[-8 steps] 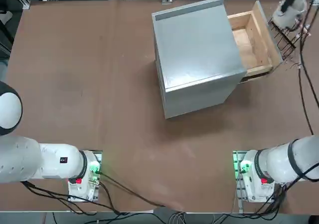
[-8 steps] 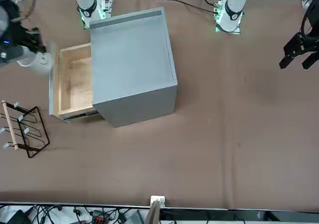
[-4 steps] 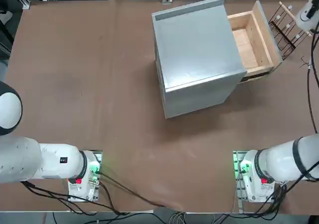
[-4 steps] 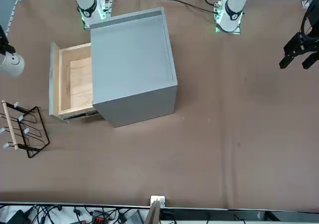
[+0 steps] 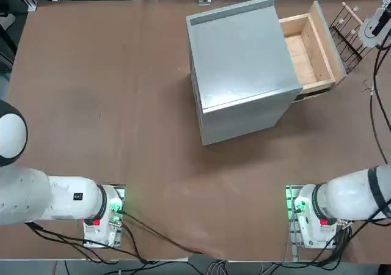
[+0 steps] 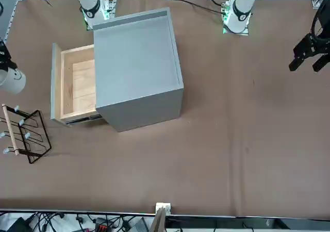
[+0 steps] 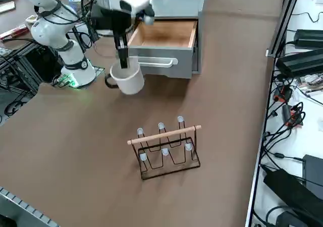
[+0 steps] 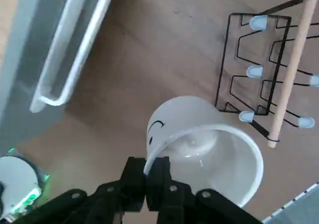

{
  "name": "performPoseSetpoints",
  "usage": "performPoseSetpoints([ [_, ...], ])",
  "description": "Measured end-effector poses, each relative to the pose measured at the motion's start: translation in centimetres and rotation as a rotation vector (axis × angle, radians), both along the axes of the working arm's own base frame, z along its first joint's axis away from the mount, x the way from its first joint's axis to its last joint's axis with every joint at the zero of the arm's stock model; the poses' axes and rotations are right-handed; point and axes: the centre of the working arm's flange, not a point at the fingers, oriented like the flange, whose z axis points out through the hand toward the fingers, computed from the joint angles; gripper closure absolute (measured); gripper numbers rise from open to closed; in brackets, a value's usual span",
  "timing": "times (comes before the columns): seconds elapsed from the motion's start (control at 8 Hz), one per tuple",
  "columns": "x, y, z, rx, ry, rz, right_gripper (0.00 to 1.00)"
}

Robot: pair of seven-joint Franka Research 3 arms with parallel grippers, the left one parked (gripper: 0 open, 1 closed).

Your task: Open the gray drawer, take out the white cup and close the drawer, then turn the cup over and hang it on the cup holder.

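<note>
Top cam: I'm seeing the gray drawer (image 5: 308, 49) hanging open w/ its tray bare; white cup (image 5: 372, 27) held up at the frame's right edge by the cup holder (image 5: 348, 33).

Front cam: cup at far left, above the holder, off the table.

R side cam: right gripper (image 7: 122, 61) pointing down in front of the drawer, cup dangling upright from it, holder well apart on the table.

Wrist cam: fingers (image 8: 133, 176) pinching the cup's rim, nearly fully closed.
</note>
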Motion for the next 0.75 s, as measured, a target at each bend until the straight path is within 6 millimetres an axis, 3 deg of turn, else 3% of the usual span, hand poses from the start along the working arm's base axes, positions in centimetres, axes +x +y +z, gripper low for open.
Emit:
performPoseSetpoints([
  [0.5, -3.0, -0.2, -6.2, 0.035, -0.03, 0.095, 0.95],
  [0.75, -3.7, -0.9, -8.2, 0.013, -0.059, 0.281, 0.95],
])
